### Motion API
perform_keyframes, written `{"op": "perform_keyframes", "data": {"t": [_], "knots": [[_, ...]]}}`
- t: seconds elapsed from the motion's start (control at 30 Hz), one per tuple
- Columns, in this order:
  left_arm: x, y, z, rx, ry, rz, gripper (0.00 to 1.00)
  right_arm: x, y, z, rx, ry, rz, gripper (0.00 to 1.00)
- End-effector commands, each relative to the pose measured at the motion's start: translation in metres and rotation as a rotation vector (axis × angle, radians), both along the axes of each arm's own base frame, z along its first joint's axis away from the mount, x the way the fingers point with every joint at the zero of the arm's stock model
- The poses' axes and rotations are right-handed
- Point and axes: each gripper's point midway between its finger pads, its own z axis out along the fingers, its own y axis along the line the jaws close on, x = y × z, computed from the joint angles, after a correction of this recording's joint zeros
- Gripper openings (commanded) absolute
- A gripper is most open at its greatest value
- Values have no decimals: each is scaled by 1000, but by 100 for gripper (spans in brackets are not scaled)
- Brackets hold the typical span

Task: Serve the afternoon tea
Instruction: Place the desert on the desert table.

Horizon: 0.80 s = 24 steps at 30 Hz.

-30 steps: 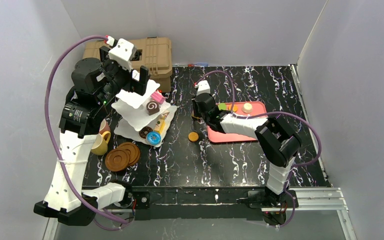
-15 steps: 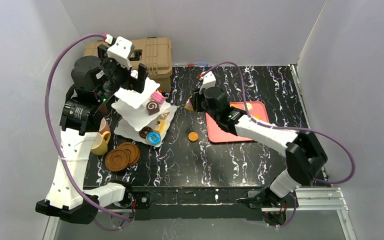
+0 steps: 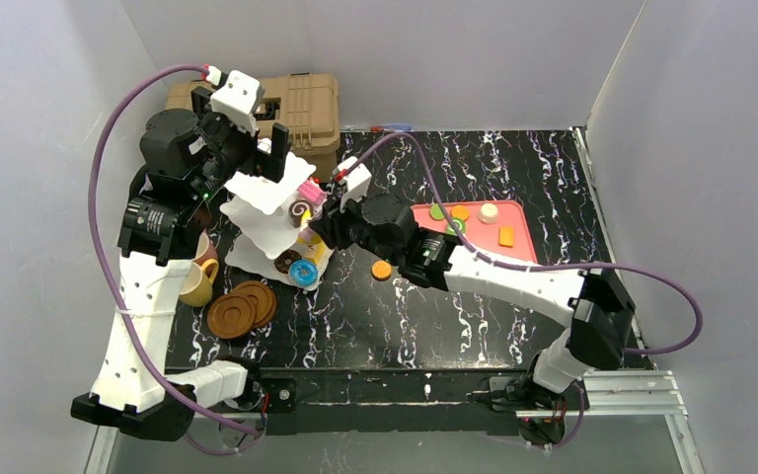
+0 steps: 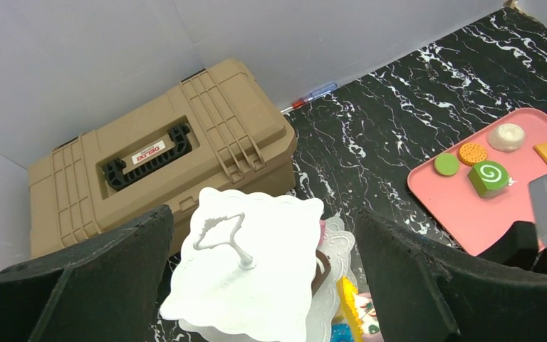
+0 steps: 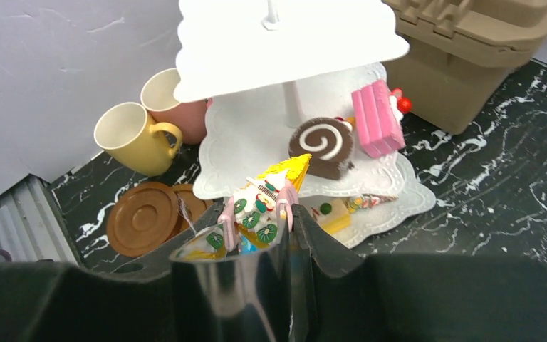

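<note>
- your round brown saucers and yellow cup sit near left, unmoved.
- your right gripper has swung off the flat pink tray and across to the white three-tier stand. it is pinched narrow on a yellow toy cake wedge with white icing, held by the middle tier's edge.
- the stand is on the table's left, just in front of the tan ribbed case.
- your left gripper still hovers over the top plate, fingers wide either side, holding nothing.

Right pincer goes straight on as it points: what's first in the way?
Probably the stand's middle plate, met by the held cake wedge, beside the brown swirl roll; depth unclear.
</note>
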Motion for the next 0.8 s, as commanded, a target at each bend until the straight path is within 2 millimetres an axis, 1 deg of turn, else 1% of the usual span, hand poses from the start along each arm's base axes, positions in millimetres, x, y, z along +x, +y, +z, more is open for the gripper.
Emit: {"op": "perform_keyframes", "data": {"t": [0.0, 0.13, 0.3, 0.6, 0.77], "knots": [[-4, 0, 13, -24, -24, -4, 98, 0, 28, 41, 123, -51, 40, 16], [-4, 0, 13, -26, -22, -4, 98, 6, 45, 33, 125, -56, 46, 16], [-5, 1, 10, -25, -22, -4, 98, 17, 59, 23, 126, -79, 30, 17], [-5, 0, 6, -28, -14, -8, 98, 27, 69, 14, 166, -86, -5, 18], [-7, 0, 6, -28, -12, -11, 98, 30, 73, 15, 184, -81, -12, 18]]}}
